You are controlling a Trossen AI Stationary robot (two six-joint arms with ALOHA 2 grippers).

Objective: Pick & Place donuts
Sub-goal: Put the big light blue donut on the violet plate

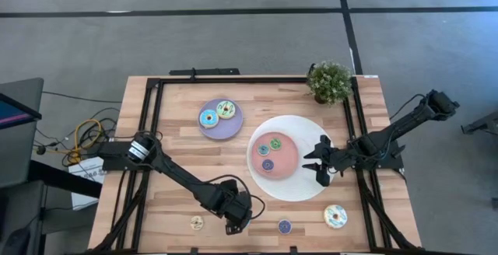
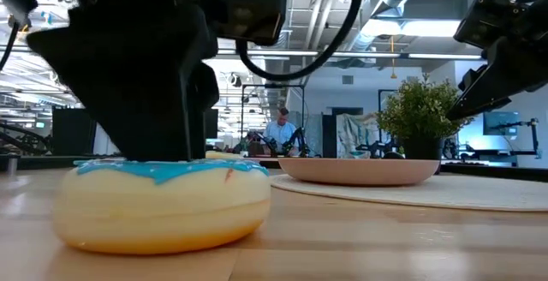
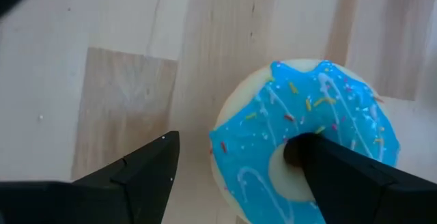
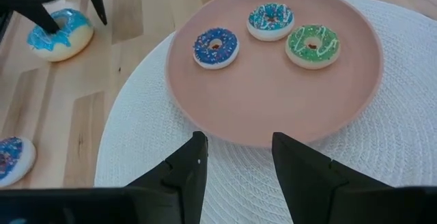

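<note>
Left gripper [image 3: 232, 176]: low over the near edge of the table, near its middle, fingers spread wide around one side of the blue donut [image 3: 307, 142]; in the left wrist view one finger [image 3: 355, 183] sits over the donut's hole, the other [image 3: 136, 176] stands clear on bare wood beside it.
Blue donut: flat on the table [image 1: 179, 162], cream body with blue icing and sprinkles; not lifted. Touch between finger and icing cannot be told.
Low view: the blue donut [image 2: 163, 204] fills the foreground, with the left gripper [image 2: 154, 84] dark right behind and above it.
Right gripper [image 4: 235, 166]: hovers over the white mat [image 4: 410, 115] at the pink plate's [image 4: 273, 108] edge, fingers open and holding nothing.
Pink plate: carries three mini donuts, the dark-blue one [image 4: 216, 46], the teal one [image 4: 271, 20] and the green one [image 4: 313, 45], apart from each other.
Lilac plate [image 1: 220, 120]: toward the far side, holding two larger donuts, a blue-iced one [image 1: 208, 118] and a green-iced one [image 1: 226, 110], side by side.
Loose on the near edge: a tan mini donut [image 1: 197, 222] left of the left gripper, a purple mini [image 1: 285, 225] right of it, and a cream sprinkled donut [image 1: 335, 215] farther right.
Plant [image 1: 329, 82]: far right corner of the table.
</note>
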